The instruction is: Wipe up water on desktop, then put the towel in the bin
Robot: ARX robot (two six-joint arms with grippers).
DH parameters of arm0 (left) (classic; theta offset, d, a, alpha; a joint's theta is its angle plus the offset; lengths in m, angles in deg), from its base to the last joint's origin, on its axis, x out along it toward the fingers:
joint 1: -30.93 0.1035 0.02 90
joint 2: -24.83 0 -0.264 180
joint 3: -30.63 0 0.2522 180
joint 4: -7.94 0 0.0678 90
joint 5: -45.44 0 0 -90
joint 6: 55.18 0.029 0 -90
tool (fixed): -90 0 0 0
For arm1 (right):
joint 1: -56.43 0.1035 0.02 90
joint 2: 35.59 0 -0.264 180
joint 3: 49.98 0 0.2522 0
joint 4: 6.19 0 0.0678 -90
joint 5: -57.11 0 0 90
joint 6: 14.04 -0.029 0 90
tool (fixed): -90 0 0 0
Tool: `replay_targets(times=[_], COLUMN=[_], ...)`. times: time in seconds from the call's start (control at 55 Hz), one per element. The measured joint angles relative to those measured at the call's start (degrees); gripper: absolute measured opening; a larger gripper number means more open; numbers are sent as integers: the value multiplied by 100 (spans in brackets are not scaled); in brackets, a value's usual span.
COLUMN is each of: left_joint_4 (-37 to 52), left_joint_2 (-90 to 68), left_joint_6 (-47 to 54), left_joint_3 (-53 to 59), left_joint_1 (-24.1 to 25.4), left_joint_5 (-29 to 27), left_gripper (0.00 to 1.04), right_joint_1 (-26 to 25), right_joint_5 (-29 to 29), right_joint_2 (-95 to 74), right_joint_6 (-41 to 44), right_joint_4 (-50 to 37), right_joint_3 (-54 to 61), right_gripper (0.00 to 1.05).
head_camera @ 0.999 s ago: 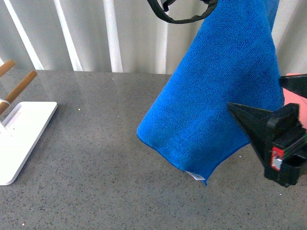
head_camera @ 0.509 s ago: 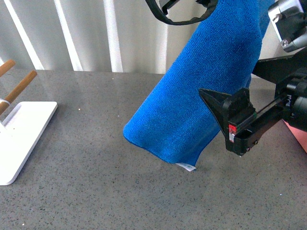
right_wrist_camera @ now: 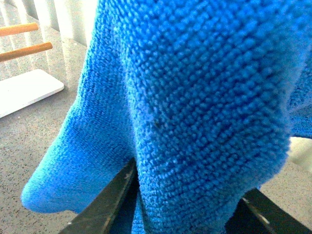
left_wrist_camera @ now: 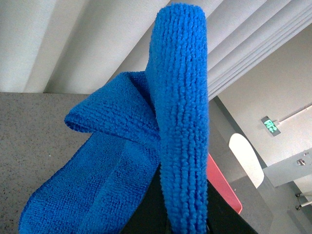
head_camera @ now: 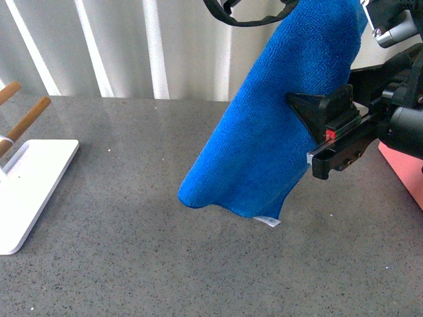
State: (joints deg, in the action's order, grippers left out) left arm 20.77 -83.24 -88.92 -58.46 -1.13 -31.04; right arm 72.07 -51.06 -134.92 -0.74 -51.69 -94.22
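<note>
Front view
- Towel [head_camera: 284, 119]: you see it hanging from the top edge of the picture. It is clear of the counter [head_camera: 132, 257], and its label [head_camera: 268, 220] sits at the lowest corner.
- Right end effector [head_camera: 301, 129]: closing on the towel. One finger lies in front of the cloth and the other below it, at the towel's right edge.
- Bin [head_camera: 404, 177]: you get only a pink sliver at the right edge, behind the right arm.
- Stand [head_camera: 30, 191]: white and flat, on the counter at far left, with two rods [head_camera: 26, 120] rising from it.
- Cable [head_camera: 248, 23]: a black loop at the top, beside the towel.

Left wrist view
- Left end effector [left_wrist_camera: 185, 220]: grasping the towel. You see a fold of cloth [left_wrist_camera: 183, 122] standing up from between dark fingers at the picture's lower edge.
- The rest of the towel trails down over the counter [left_wrist_camera: 29, 126].
- Bin [left_wrist_camera: 225, 187]: a pink corner shows behind the fold.

Right wrist view
- Towel [right_wrist_camera: 195, 97]: fills most of the picture, hanging between the two spread black fingers [right_wrist_camera: 105, 202] of the right end effector [right_wrist_camera: 185, 210]. You cannot tell whether either finger touches it.
- Stand [right_wrist_camera: 27, 90] and rods [right_wrist_camera: 24, 50]: on the counter [right_wrist_camera: 29, 146] beyond the towel.
</note>
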Motion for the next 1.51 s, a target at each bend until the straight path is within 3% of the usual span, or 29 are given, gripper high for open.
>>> replay_targets(times=[0.236,0.436,0.636,0.727,0.981,1.199,1.508], left_joint_4=[-48,-103,-160,-195,-319,-216,15], left_joint_2=[66,85,109,120,50,181,1565], left_joint_6=[0,-2,2,20,199,756,1827], left_joint_3=[2,13,48,85,282,1082,3069], left_joint_1=[-2,2,55,160,1012,1617,3062], left_joint_5=[9,13,44,31,42,247,1331], left_gripper=[4,4,32,50,99,98,98], right_joint_1=[-68,-142,-208,-234,-374,-629,-820], right_joint_5=[-59,-101,-103,-105,-118,-122,-61], right_joint_2=[98,98,179,302,564,678,699], right_joint_6=[-9,-20,-44,-70,-116,-195,-262], right_joint_4=[4,-4,4,59,227,411,540], right_joint_3=[0,2,2,2,2,2,2], right_gripper=[8,4,4,4,4,4,4])
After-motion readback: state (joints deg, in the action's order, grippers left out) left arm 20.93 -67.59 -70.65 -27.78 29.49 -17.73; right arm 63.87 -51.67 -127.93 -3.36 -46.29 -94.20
